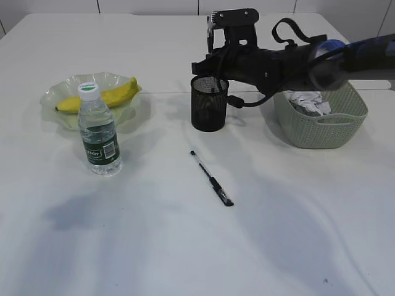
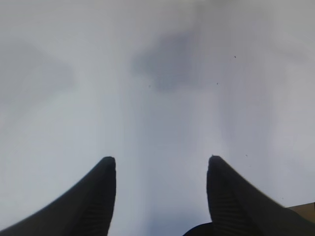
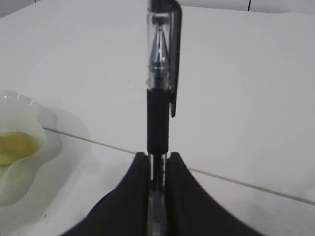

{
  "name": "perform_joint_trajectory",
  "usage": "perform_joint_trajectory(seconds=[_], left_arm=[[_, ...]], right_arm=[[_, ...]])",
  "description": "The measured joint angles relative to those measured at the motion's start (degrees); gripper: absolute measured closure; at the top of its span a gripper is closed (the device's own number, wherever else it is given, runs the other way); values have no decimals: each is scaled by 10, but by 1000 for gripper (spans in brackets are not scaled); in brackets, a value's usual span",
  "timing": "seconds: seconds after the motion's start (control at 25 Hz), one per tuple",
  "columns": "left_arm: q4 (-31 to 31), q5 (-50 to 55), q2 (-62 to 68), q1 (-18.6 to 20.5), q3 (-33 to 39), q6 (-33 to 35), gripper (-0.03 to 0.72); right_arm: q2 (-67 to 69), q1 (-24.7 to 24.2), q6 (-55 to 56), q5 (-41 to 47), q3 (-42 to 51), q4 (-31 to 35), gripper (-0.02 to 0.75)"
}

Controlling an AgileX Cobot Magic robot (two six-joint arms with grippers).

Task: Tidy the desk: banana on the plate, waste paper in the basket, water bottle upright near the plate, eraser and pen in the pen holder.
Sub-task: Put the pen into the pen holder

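Note:
The banana (image 1: 105,97) lies on the pale green plate (image 1: 58,92) at the left. In front of the plate the water bottle (image 1: 99,132) stands upright. Crumpled waste paper (image 1: 308,102) sits in the sage-green basket (image 1: 321,126) at the right. One black pen (image 1: 212,179) lies on the desk. My right gripper (image 1: 200,65) hovers just above the black mesh pen holder (image 1: 209,105). In the right wrist view it (image 3: 157,156) is shut on a second pen (image 3: 160,73), which sticks out ahead of the jaws. My left gripper (image 2: 161,160) is open over bare desk. The eraser is out of view.
The right arm reaches across from the right, over the basket. A seam (image 1: 160,93) crosses the white desk behind the pen holder. A soft shadow (image 1: 80,213) lies at the front left. The plate (image 3: 19,162) shows at the left edge of the right wrist view.

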Motion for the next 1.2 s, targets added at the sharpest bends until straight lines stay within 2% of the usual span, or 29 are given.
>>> perform_joint_trajectory(seconds=[0.48, 0.8, 1.2], left_arm=[[0, 0, 0, 0, 0, 0, 276], [0, 0, 0, 0, 0, 0, 276], [0, 0, 0, 0, 0, 0, 276]], right_arm=[[7, 0, 3, -5, 0, -4, 692], [7, 0, 4, -5, 0, -10, 608], [7, 0, 4, -8, 0, -10, 598]])
